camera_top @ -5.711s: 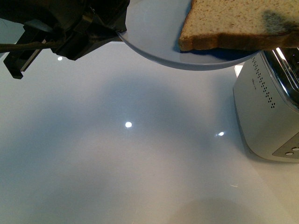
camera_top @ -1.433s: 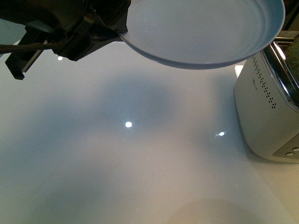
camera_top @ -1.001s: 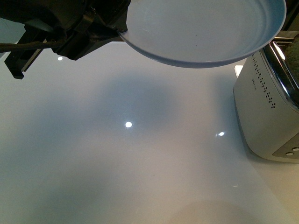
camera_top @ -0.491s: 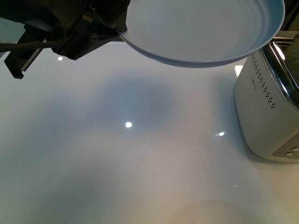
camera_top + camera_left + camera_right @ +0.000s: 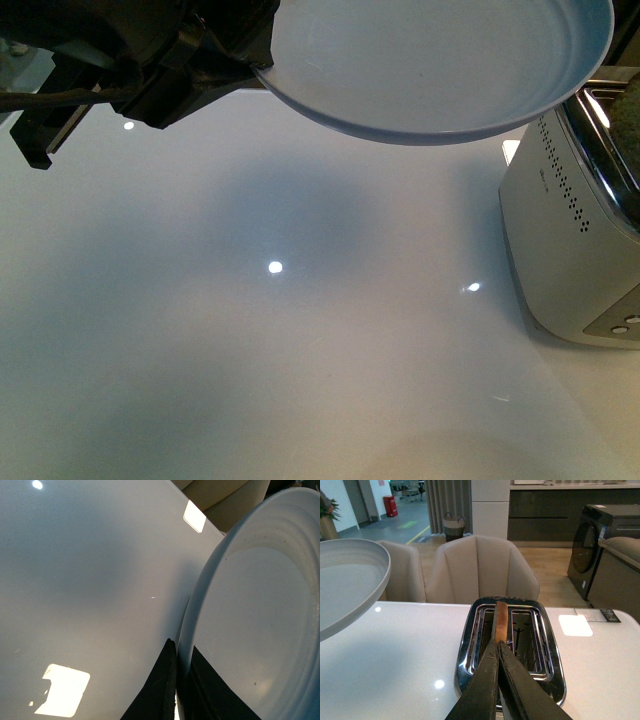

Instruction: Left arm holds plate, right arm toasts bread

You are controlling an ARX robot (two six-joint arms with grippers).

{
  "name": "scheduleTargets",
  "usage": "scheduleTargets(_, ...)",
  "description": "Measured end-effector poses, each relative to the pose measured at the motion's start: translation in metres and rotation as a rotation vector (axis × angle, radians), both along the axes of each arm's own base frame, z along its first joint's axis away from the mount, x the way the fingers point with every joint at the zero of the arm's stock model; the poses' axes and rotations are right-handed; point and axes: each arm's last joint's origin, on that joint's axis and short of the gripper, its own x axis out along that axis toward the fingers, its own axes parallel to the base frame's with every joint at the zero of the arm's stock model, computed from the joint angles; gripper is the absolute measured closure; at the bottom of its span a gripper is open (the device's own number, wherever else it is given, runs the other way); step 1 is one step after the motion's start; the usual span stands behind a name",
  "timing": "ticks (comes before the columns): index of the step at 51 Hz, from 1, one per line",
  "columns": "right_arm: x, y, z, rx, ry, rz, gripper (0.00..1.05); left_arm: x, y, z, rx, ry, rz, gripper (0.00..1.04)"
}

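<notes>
My left gripper (image 5: 255,72) is shut on the rim of the pale blue-grey plate (image 5: 430,60) and holds it in the air above the white table; the plate is bare. In the left wrist view my gripper (image 5: 178,652) pinches the plate's rim (image 5: 200,610). My right gripper (image 5: 497,647) is shut on nothing, its tips at the bread (image 5: 501,620), seen edge-on and upright, in a slot of the toaster (image 5: 470,650). A bit of bread (image 5: 630,120) shows at the toaster's top in the front view.
The white and chrome toaster (image 5: 570,240) stands on the glossy white table (image 5: 280,340) at the right. Beige chairs (image 5: 480,565) stand behind the table's far edge. The plate (image 5: 345,590) hangs to the side of the toaster.
The bread that lay on the plate 5.7 s ago is off it and at the toaster. Over the last second my right gripper has shut; the plate has not visibly moved.
</notes>
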Motion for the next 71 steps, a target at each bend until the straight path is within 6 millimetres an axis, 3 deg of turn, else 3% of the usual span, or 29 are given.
scheduleTargets(26,-0.017,0.0,-0.004,0.0,0.008,0.0,1.03,0.0,0.0,0.0,0.001,0.0,0.002,1.02)
scheduleTargets(43,-0.018,0.0,-0.003,-0.001,0.006,0.0,1.02,0.0,0.0,0.0,0.001,-0.001,0.001,1.02)
scheduleTargets(67,-0.018,0.0,-0.003,0.0,0.005,0.0,0.33,0.0,0.0,0.0,0.0,-0.001,0.001,1.02)
scheduleTargets(71,-0.018,0.0,-0.003,0.0,0.005,0.0,0.18,0.0,0.0,0.0,0.0,0.0,0.0,1.02)
